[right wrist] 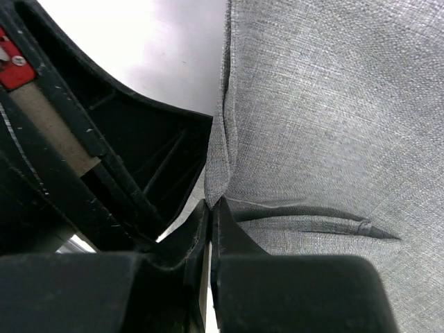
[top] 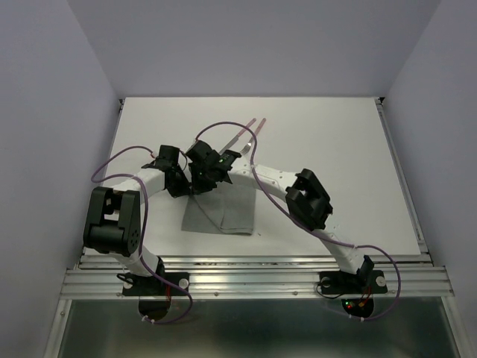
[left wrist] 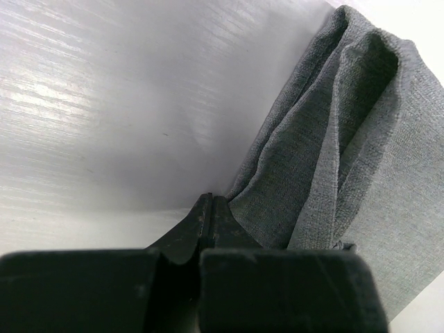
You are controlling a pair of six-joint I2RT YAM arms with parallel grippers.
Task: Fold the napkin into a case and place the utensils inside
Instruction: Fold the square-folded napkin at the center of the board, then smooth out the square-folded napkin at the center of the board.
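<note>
We see the napkin [top: 223,212] lying near the middle of the table [top: 335,149], closer to the near edge than to the far one. Both arms reach in to its left edge. The left gripper [left wrist: 210,211] has its fingers pressed together with no gap. The cloth's edge runs straight into their tips, and folds rise away from them to the right, so it appears to be pinching the cloth there. The right gripper [right wrist: 212,211] is likewise clamped tight, and the napkin's edge gathers into a narrow pleat just at its tips. In the right wrist view the left gripper's black body sits just beside this pinch, on the cloth's left. So the two grips sit almost against each other at the same edge.

The rest of the napkin lies flat toward the near edge, with a crease running across it. The utensils [top: 241,133] lie side by side past the grippers toward the far edge, apart from the napkin, with their pinkish handles pointing away. The left one is the knife. Bare tabletop spreads wide to the right edge, and there is a narrower strip to the left edge.
</note>
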